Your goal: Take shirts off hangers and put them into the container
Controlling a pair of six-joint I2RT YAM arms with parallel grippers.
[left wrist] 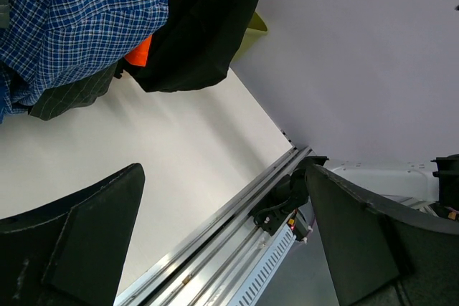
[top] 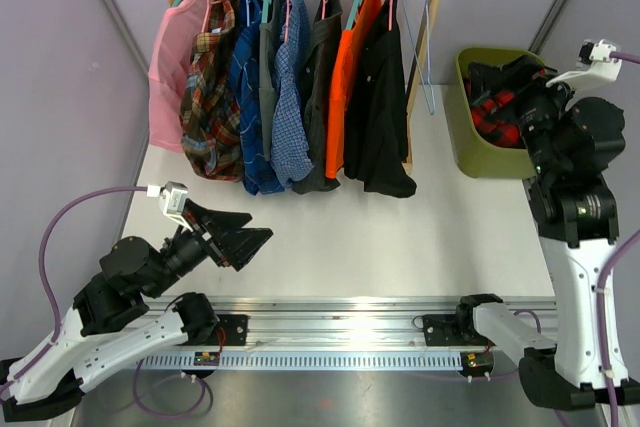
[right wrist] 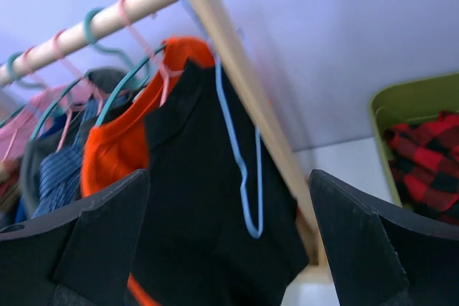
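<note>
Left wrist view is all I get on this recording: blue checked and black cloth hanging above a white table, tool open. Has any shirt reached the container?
Observer: Yes, a red-and-black plaid shirt lies in the olive-green container.
Operator: Any hanger bare?
Observer: One pale blue hanger hangs empty at the end of the rail, beside the black shirt.
Operator: And the other side?
Observer: The right tool is open, raised near the container and facing the rail.
</note>
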